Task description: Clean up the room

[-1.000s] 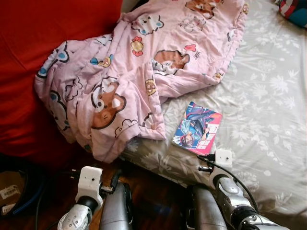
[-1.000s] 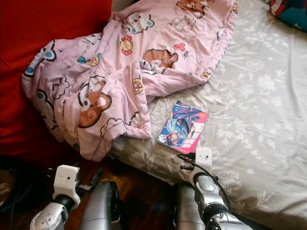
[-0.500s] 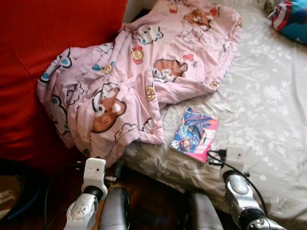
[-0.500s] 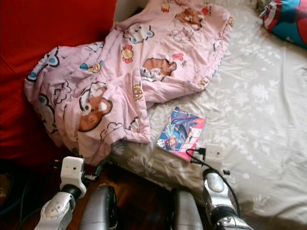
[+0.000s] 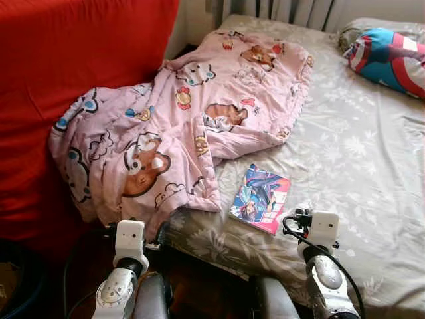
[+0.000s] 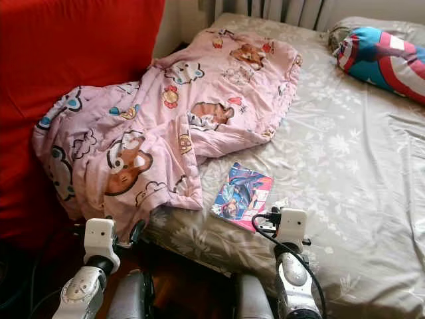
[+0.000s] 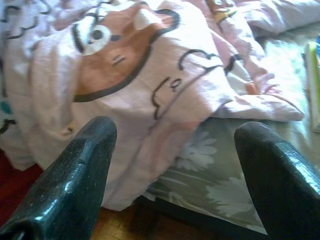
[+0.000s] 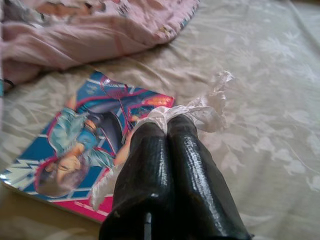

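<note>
On the bed (image 5: 372, 166): grey floral sheet, mostly bare on the robot's right.
Blanket (image 5: 179, 126): pink cartoon quilt, bunched up and spilling off the bed edge toward the red wall.
Book (image 5: 260, 198): comic lying flat just beside the quilt's corner.
Left gripper (image 7: 175, 170): jaws spread wide, nothing in them, facing the hanging quilt edge.
Right gripper (image 8: 167, 132): fingers clamped tight on a white scrap (image 8: 202, 107), hovering over the book.
Risk: that flimsy scrap probably slips out if it snags.

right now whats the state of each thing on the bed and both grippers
pink blanket: crumpled, hanging over the bed edge
comic book: closed, flat on the sheet
pillow: lying at the head end
left gripper: open
right gripper: shut on white wrapper
</note>
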{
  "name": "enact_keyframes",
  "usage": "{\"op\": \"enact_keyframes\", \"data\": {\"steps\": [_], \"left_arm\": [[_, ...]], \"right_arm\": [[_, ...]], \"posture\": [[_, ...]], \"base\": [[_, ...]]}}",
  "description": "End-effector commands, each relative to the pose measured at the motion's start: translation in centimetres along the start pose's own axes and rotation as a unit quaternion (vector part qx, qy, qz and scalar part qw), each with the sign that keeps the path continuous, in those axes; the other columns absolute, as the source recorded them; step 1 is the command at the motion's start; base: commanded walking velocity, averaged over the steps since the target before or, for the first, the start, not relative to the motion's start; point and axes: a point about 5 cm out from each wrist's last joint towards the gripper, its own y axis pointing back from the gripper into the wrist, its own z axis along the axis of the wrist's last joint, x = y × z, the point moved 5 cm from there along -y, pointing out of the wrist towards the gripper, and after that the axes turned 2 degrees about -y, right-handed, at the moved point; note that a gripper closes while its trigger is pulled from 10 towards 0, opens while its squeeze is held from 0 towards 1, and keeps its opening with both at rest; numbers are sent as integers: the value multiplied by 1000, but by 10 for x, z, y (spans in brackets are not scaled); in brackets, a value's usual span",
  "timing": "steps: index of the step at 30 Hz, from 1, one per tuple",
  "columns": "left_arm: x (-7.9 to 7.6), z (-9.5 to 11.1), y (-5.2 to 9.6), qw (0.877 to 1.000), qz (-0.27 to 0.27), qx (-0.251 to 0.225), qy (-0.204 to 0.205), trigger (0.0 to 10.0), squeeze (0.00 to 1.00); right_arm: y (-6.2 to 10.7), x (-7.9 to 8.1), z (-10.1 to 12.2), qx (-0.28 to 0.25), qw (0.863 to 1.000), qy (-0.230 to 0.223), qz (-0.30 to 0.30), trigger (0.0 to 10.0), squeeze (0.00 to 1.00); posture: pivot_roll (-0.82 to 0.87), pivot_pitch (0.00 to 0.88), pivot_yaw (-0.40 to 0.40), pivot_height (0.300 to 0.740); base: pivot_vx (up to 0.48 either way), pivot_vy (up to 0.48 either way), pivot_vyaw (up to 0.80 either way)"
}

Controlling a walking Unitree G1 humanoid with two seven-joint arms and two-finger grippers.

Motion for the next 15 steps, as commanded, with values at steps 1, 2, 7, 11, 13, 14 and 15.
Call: {"op": "enact_keyframes", "data": {"steps": [1,2,7,11,13,14,15], "left_arm": [[4,-7,2,1000,11,10,5,10000,0],[5,-8,2,1000,13,11,5,10000,0],[9,-13,2,999,24,18,11,10000,0],[11,-15,1,999,25,20,11,10000,0],[11,-17,0,999,24,23,12,10000,0],[11,-18,0,999,24,25,12,10000,0],[11,-20,-1,999,24,29,15,10000,0]], "right_arm": [[2,0,-2,1,1000,-3,4,10000,0],[2,1,-1,0,1000,-3,7,10000,0],[5,1,-12,23,1000,14,14,10000,0],[7,-3,-18,33,999,13,9,10000,0],[9,-5,-21,40,999,13,8,10000,0],[10,-6,-23,43,999,14,7,10000,0],[11,-8,-27,51,999,17,4,10000,0]], "posture": [[-63,83,-44,618],[-63,83,-44,618],[-57,66,-42,643],[-61,54,-39,663],[-64,48,-37,673],[-64,48,-37,678],[-64,48,-37,688]], "base": [[0,0,0],[0,0,0],[0,0,0],[0,0,0],[0,0,0],[0,0,0],[0,0,0]]}}
